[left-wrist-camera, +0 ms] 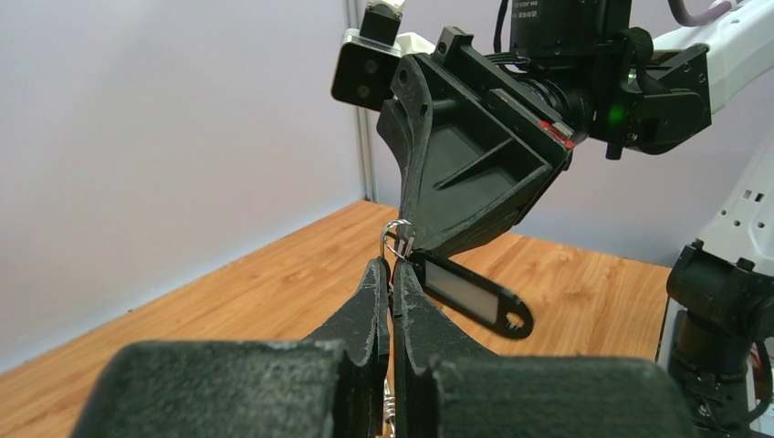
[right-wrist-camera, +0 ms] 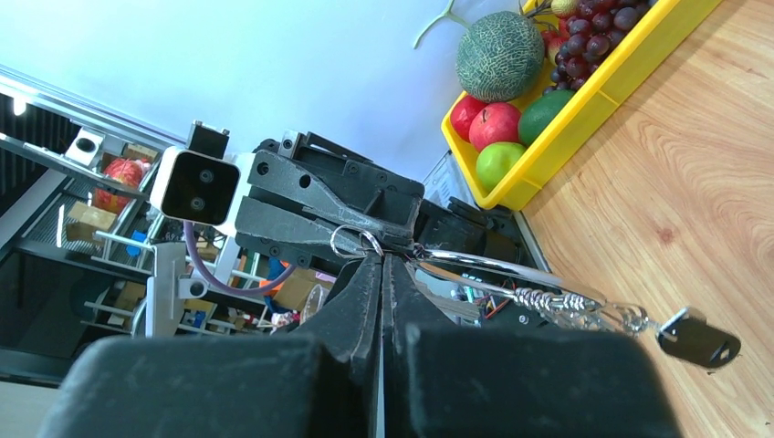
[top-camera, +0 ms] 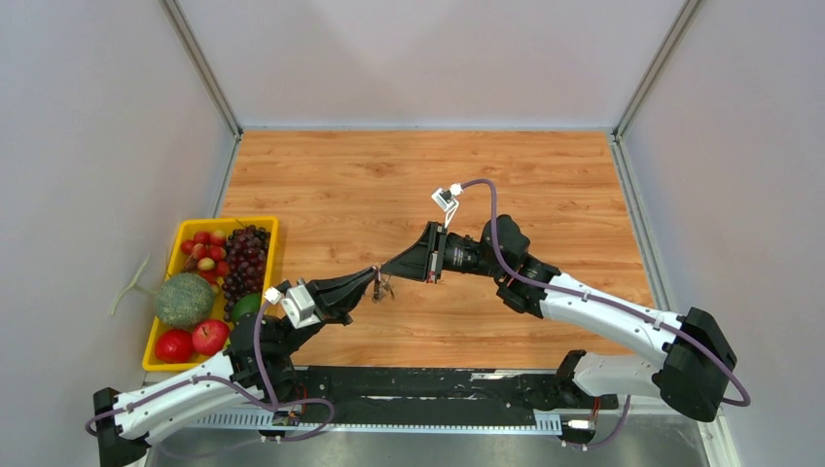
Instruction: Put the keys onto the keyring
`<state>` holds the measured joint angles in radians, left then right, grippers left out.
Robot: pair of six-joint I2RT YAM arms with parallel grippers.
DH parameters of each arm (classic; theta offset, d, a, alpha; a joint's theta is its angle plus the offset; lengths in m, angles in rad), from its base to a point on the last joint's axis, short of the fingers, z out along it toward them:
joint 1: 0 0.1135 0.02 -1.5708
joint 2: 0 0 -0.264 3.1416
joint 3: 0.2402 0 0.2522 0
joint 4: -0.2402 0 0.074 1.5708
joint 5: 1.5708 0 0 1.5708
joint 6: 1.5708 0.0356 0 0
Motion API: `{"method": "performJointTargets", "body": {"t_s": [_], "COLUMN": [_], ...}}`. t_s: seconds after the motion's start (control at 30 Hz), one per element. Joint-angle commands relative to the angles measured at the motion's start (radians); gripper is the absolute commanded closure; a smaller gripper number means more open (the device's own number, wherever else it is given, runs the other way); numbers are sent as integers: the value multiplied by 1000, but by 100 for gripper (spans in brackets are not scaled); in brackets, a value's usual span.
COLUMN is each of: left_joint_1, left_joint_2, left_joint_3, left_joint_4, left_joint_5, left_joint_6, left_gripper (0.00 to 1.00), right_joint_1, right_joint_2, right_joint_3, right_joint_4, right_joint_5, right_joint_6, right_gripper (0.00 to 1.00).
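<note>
Mid-frame above wooden counter (top-camera: pixel 389 175), left end effector (left-wrist-camera: pixel 391 274) and right end effector (right-wrist-camera: pixel 381 265) are clamping thin silver wire ring (left-wrist-camera: pixel 399 239); black plastic-headed key (right-wrist-camera: pixel 698 336) is dangling.

A tray (top-camera: pixel 229 221) is set at the left edge of the table (top-camera: pixel 545 185), with a melon (top-camera: pixel 184 300), apples (top-camera: pixel 207 337) and grapes (top-camera: pixel 248 258) in it. Over the near middle of the table, the left gripper (top-camera: pixel 373 275) and the right gripper (top-camera: pixel 385 271) are brought tip to tip. The keyring (left-wrist-camera: pixel 398 239) is held up between them, in the left fingertips. A key (left-wrist-camera: pixel 470 297) is seen just beside those tips, beneath the right gripper.
</note>
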<state>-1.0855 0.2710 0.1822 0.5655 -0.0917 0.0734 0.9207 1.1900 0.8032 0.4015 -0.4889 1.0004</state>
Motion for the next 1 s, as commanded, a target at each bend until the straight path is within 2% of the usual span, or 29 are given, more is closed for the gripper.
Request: {"method": "performJointTargets", "body": {"t_s": [0.0, 0.07, 0.2, 0.27, 0.6, 0.83, 0.97], "left_joint_1": [-2, -3, -2, -2, -2, -2, -2], "left_joint_2": [2, 4, 6, 7, 10, 7, 14], "left_joint_3": [5, 4, 4, 5, 10, 20, 27], "left_joint_4": [51, 49, 48, 48, 39, 24, 11], "left_joint_5": [34, 26, 19, 17, 1, -21, -37], "left_joint_6": [-13, -14, -12, -12, -23, -42, -48], "left_gripper": [100, 100, 100, 100, 100, 89, 87], "right_joint_1": [9, 12, 13, 13, 13, 12, 14], "right_joint_2": [5, -3, -39, -64, -115, -57, -21], "right_joint_3": [37, 45, 57, 67, 197, 309, 346], "right_joint_4": [16, -5, -66, -96, -299, -464, -502], "right_joint_5": [-15, -19, 1, 16, 83, 122, 109], "right_joint_6": [-32, -51, -97, -126, -277, -394, -436], "right_gripper": [97, 92, 67, 62, 58, 52, 52]}}
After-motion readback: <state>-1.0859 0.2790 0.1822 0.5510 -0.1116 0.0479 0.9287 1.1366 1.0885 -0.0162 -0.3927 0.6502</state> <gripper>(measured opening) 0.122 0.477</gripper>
